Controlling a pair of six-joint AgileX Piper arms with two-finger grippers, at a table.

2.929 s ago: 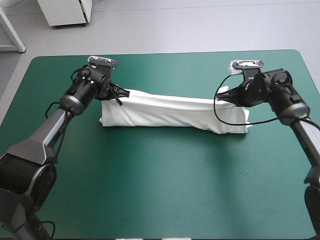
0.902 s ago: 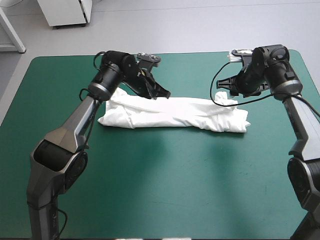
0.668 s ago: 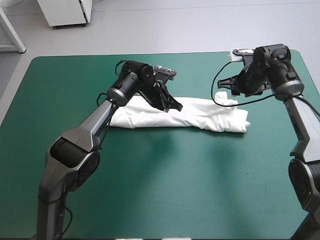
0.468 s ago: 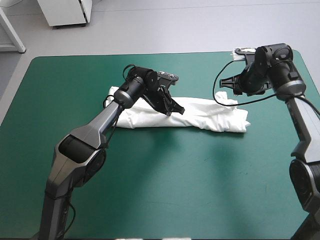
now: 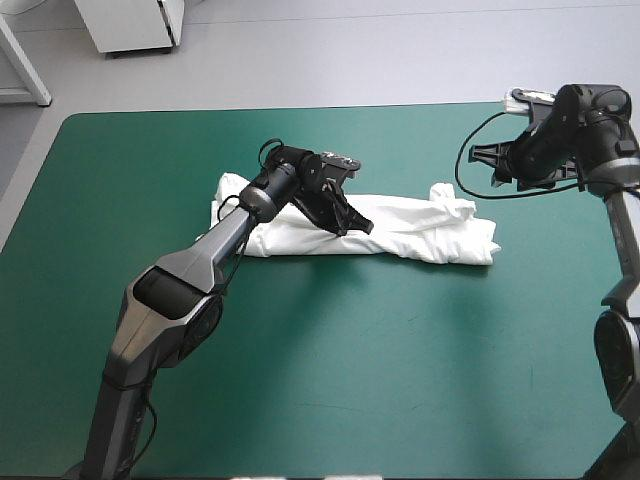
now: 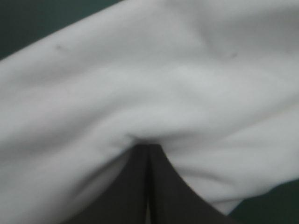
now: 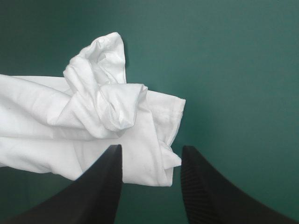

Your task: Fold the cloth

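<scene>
Teal-green cover (image 5: 300,380) fills the near half of the high view. Mid-table is the T-shirt (image 5: 430,232), white, already down to a long narrow band lying left to right, roughly parallel to the far edge. Left gripper (image 5: 360,227) sits on the band a bit left of its middle. Its wrist view shows the black fingers pinched to a point with cloth puckered at the tip, so I read it as shut on nothing, just pressing on the shirt. The band's right end has a crumpled knot (image 7: 105,93) on its far side. Farther out, toward the far right corner, right gripper (image 7: 150,148) hangs raised, just off that end, fingers spread, holding nothing. My read: lengthwise folds done, crosswise fold not yet in hand. Next move needs the right gripper brought down to grasp the band's right end. That knot probably wants flattening first, or the bundle ends up lumpy.
</scene>
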